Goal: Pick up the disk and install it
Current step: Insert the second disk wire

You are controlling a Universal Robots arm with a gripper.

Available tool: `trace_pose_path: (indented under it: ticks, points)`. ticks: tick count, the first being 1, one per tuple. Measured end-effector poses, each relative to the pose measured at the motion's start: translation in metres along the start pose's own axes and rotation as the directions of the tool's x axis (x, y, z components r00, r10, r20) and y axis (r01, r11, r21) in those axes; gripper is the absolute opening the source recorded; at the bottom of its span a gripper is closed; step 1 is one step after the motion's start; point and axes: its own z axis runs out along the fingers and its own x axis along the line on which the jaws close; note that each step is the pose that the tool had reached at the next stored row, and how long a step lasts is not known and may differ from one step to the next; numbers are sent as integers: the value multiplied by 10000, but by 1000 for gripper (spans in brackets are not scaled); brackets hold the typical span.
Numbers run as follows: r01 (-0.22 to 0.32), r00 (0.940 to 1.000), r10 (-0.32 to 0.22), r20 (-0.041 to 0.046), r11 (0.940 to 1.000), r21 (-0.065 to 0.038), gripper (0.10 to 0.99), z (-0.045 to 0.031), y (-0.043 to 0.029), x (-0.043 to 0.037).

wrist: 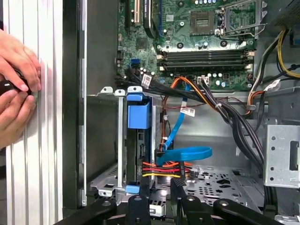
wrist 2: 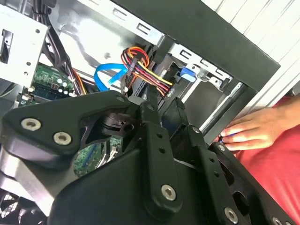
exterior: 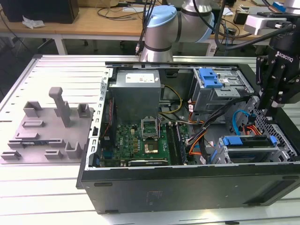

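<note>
Disk (exterior: 247,140) already standing on edge in the lower drive cage (exterior: 281,154) of an open computer case (exterior: 187,187), at the near corner on the exterior view's right, its bright blue frame (wrist: 138,115) showing along the slot in the first wrist view. By its look the drive is a stiff, fairly heavy metal block with smooth, slippery flanks and delicate works inside. It is best taken by the two long side edges or the blue plastic frame, squarely and without a knock, and kept clear of the connector end.

Just beyond it, the claw (exterior: 272,105) hangs over the far end of the cage. In both wrist views its two black fingers (wrist: 140,199) stand a narrow gap apart, with bare cage metal visible between them and nothing held. One fingertip sits just beside the end of the disk, though whether it touches cannot be told. A bundle of red, yellow and black power wires (wrist: 161,168) and a looped blue data cable (wrist: 183,152) lie close under the tips.

A person's hands (wrist: 16,89) hold a small black object over the counter (exterior: 47,187), a little way off the outside wall of the case, beside the cage.

Farther in lie the green motherboard (exterior: 140,138) and an upper cage carrying a flat blue clip (exterior: 209,77). To the exterior view's left a grey fixture plate (exterior: 47,131) sits on the counter, and the arm's pale blue joint (exterior: 159,33) rises behind the case.
</note>
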Motion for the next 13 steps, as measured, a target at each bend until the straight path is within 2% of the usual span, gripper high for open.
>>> trace_pose_path:
  ticks: [2, 3, 4, 6, 7, 13]
  points:
    - [24, 10000, -24, -1, 9999, -105, 318, 11, -4, -2]
    - [55, 10000, -55, 1, 9997, -252, 318, 17, -4, -3]
    - [78, 10000, -78, 3, 9993, -355, 318, 19, -4, -4]
    - [116, 9999, -116, 8, 9986, -524, 318, 24, -4, -6]
    - [126, 9999, -126, 10, 9983, -570, 318, 26, -4, -6]
    - [46, 10000, -46, 8, 9982, -598, 318, 39, 62, -9]
